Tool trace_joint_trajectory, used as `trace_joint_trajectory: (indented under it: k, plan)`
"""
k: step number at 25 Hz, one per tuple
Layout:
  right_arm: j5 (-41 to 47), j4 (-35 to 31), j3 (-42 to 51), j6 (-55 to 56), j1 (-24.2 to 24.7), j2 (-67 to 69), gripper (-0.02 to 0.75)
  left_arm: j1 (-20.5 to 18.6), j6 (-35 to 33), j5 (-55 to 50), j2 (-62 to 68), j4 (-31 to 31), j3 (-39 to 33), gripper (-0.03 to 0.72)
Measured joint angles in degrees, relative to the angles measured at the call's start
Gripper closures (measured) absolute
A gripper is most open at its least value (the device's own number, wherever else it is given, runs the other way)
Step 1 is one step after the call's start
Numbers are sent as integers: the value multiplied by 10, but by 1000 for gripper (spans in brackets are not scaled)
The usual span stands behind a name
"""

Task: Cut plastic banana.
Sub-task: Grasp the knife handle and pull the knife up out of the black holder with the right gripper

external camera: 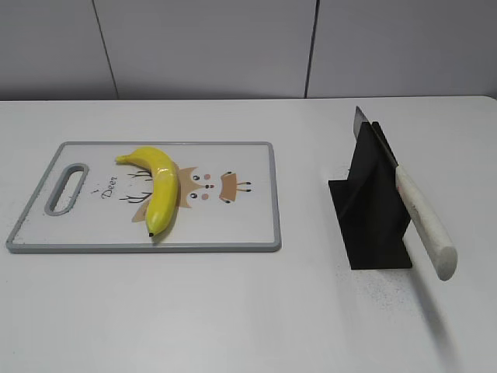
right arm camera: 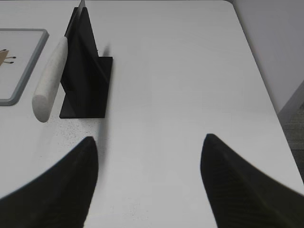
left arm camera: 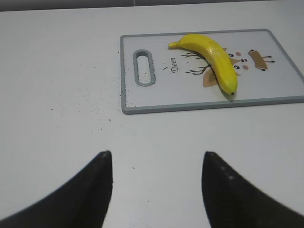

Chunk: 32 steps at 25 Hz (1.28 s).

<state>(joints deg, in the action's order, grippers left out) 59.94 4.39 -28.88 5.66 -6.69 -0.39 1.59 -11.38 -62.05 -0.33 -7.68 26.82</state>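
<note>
Both grippers, left (left arm camera: pixel 156 190) and right (right arm camera: pixel 149 183), hang wide and empty; banana (external camera: pixel 159 186) lies uncut on the board (external camera: pixel 248 225), knife (external camera: pixel 415 206) at three o'clock, untouched.

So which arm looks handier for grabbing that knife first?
The right, probably. The knife leans in its black stand on the right of the table, just ahead of the open right pincer. The left pincer faces the banana.

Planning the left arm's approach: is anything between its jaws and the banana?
Nothing visible. Bare table lies between the open left gripper and the cutting board carrying the plastic banana.
</note>
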Motion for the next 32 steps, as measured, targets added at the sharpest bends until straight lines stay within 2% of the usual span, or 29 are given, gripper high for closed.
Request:
trace_joint_trajectory:
  k: [32]
  plan:
    - [0, 0, 0, 0, 0, 0, 234, 0, 0, 0, 0, 0, 0, 99]
